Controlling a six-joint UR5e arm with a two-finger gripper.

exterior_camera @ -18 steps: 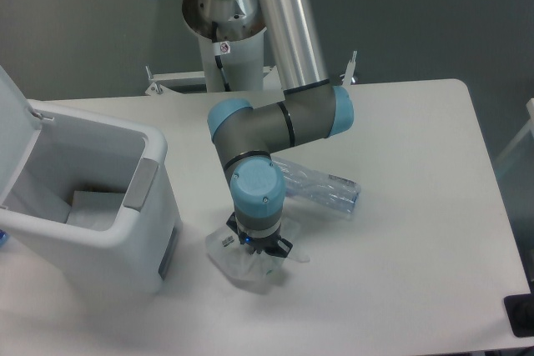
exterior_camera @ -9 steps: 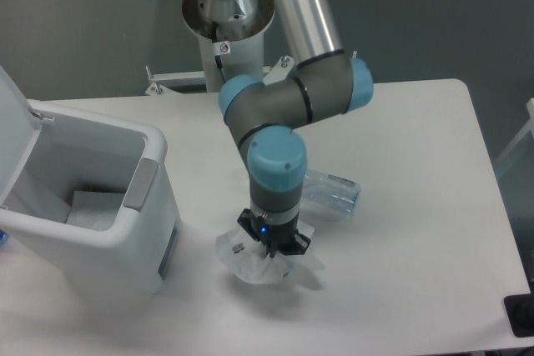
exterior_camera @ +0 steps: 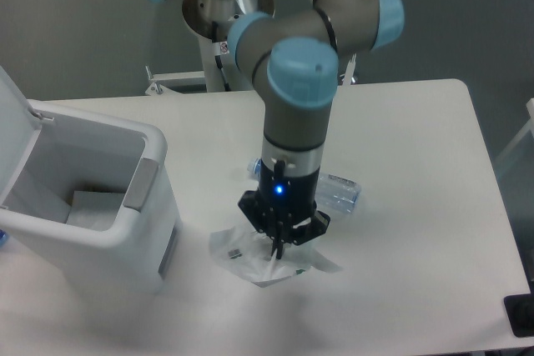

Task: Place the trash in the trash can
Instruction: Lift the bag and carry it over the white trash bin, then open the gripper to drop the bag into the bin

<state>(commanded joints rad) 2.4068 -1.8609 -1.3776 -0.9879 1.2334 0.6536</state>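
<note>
1. The wrapper (exterior_camera: 260, 260) is pinched at its middle by the gripper (exterior_camera: 279, 249), whose fingers are drawn narrow, so it can be carried.
2. The bottle (exterior_camera: 334, 193) is left on the table (exterior_camera: 417, 206), partly hidden behind the arm.
3. The trash can (exterior_camera: 100, 206) is kept open-lidded at the left, ready for dropping.

wrapper (exterior_camera: 250, 258) flat, bottle (exterior_camera: 338, 193) lying, bin (exterior_camera: 100, 239) open

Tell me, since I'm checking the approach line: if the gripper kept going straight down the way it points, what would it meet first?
The wrapper: the gripper points down with its fingertips at or pinching it, the table directly beneath. Actual contact is hard to judge.
</note>
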